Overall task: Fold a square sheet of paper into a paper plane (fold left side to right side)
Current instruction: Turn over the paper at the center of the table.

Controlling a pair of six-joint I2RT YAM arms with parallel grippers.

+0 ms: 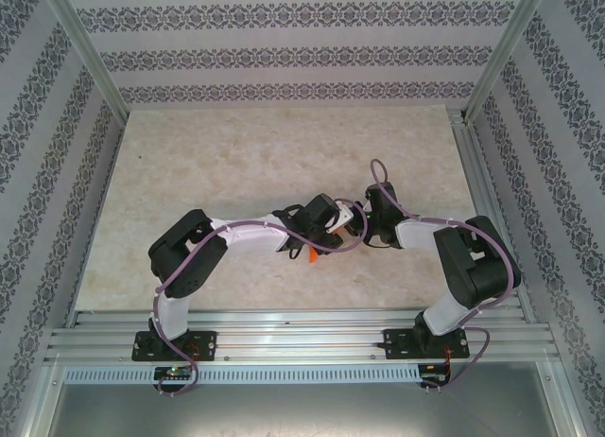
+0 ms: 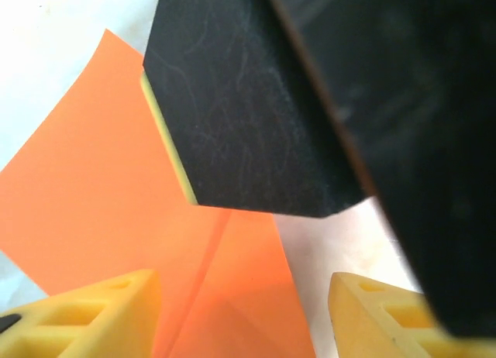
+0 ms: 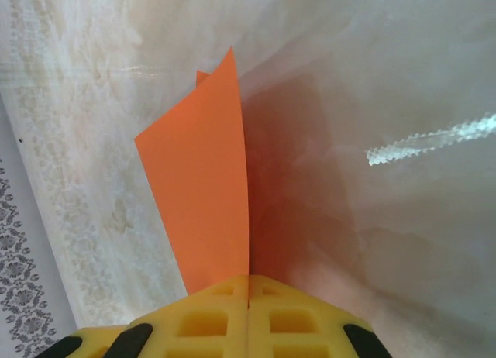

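Note:
The square sheet of paper (image 2: 93, 187) is bright orange and partly folded, with a crease running down between my left fingers. In the top view a small corner of the paper (image 1: 312, 254) peeks out under the two wrists. My left gripper (image 2: 244, 300) is open, its yellow fingers (image 2: 116, 304) straddling the sheet just above it. The black body of the right gripper (image 2: 256, 102) hangs over the paper. My right gripper (image 3: 248, 284) is shut on an edge of the paper (image 3: 205, 187), which stands up from its fingertips as a lifted flap.
Both arms meet at the middle of the marble-patterned table (image 1: 236, 163). Patterned walls (image 1: 284, 49) enclose the back and sides, and an aluminium rail (image 1: 302, 323) runs along the near edge. Bare tabletop lies behind the grippers.

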